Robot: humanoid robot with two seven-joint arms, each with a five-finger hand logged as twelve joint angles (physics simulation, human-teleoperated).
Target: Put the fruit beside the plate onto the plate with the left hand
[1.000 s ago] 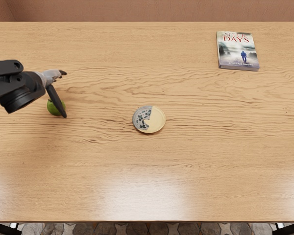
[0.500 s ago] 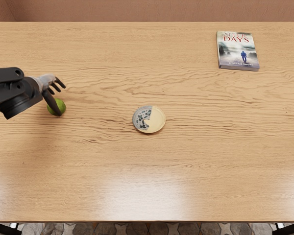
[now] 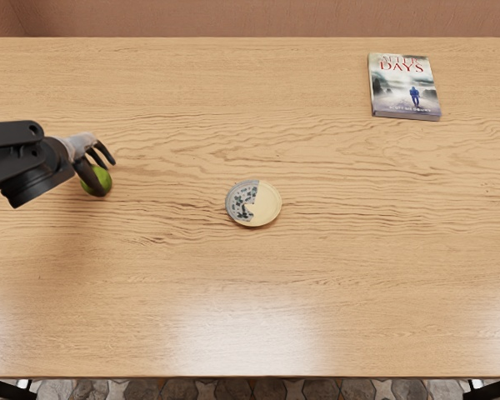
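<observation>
Green fruit [image 3: 102,182] | under left hand [image 3: 89,160], fingers [image 3: 89,174] curled around it | plate [image 3: 270,200] well apart

left arm [image 3: 21,160]: black, bulky; wrist: grey; hand [image 3: 90,158]: grey-black

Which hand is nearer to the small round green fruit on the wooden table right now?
Left. The left hand is right at the small round green fruit, its fingers curled around it. The right hand is not in view.
</observation>
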